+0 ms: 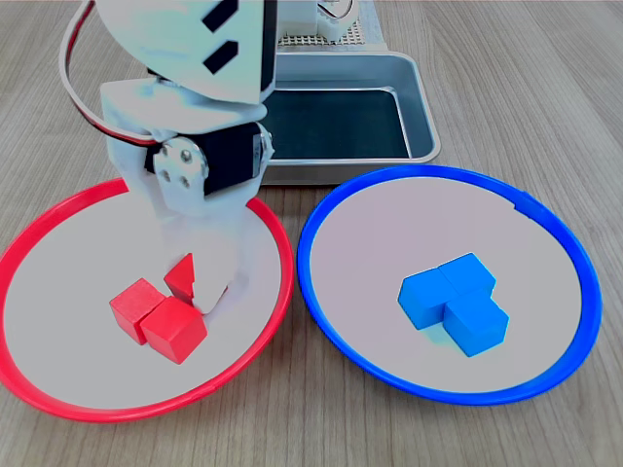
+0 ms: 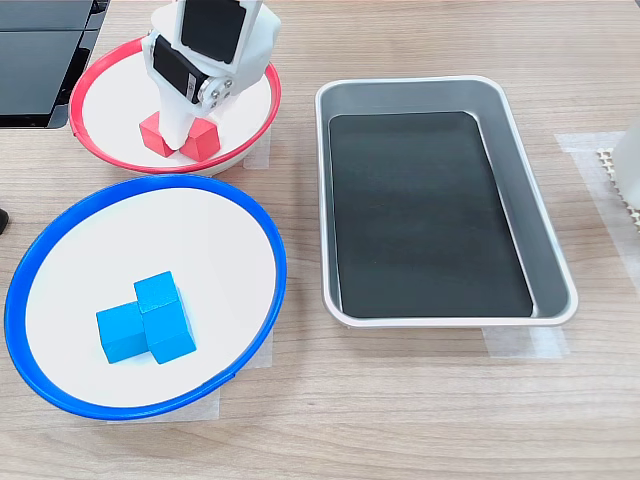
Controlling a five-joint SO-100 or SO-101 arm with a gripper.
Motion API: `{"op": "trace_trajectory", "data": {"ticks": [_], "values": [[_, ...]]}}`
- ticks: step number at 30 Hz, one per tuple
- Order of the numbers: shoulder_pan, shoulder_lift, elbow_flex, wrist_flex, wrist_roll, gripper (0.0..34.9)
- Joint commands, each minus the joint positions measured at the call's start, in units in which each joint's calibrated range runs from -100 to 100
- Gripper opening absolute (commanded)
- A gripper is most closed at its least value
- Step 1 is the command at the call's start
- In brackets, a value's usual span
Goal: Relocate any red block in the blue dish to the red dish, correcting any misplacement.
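Reaching down into the red dish (image 1: 58, 209), the gripper (image 1: 200, 277) has its jaws straddling a red block (image 1: 181, 275) beside two others near the dish's middle; their grip cannot be told. At right, the blue dish (image 1: 545, 224) holds only blue blocks (image 1: 456, 302), so the relocation looks nearly finished.

The gripper (image 1: 200, 282) comes down into the red dish (image 1: 58, 209) and its white fingers blur against the pale inside, so whether the jaws are parted cannot be told. One red block (image 1: 181, 277) shows only a sliver behind them (the second exterior view hides it altogether). The arm's upper part runs off the top edge in both exterior views.
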State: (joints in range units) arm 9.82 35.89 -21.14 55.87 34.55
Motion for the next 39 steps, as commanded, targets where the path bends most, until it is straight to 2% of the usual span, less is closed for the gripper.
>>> {"op": "trace_trajectory", "data": {"ticks": [1, 5, 8, 14, 19, 24, 28, 29, 33, 38, 39], "values": [[0.3, -0.8, -2.6, -0.2, 0.7, 4.9], [0.9, -0.8, -2.7, 0.1, 1.5, 11.3], [1.0, -0.8, -3.0, 0.3, 1.9, 14.8], [0.7, -2.4, -4.0, 0.8, 2.0, 15.0], [0.0, -11.0, 1.0, 0.7, 2.2, 15.1], [-2.3, -29.6, 15.2, -0.3, 0.8, 12.0], [-4.7, -45.3, 29.8, -4.7, -2.3, 8.3], [-5.5, -50.7, 35.5, -6.8, -3.8, 5.9], [-8.6, -68.1, 56.0, -13.2, -8.1, 0.4], [-12.0, -90.3, 79.2, -17.8, -14.7, 0.4], [-12.9, -99.0, 86.1, -17.5, -17.9, 0.4]]}}
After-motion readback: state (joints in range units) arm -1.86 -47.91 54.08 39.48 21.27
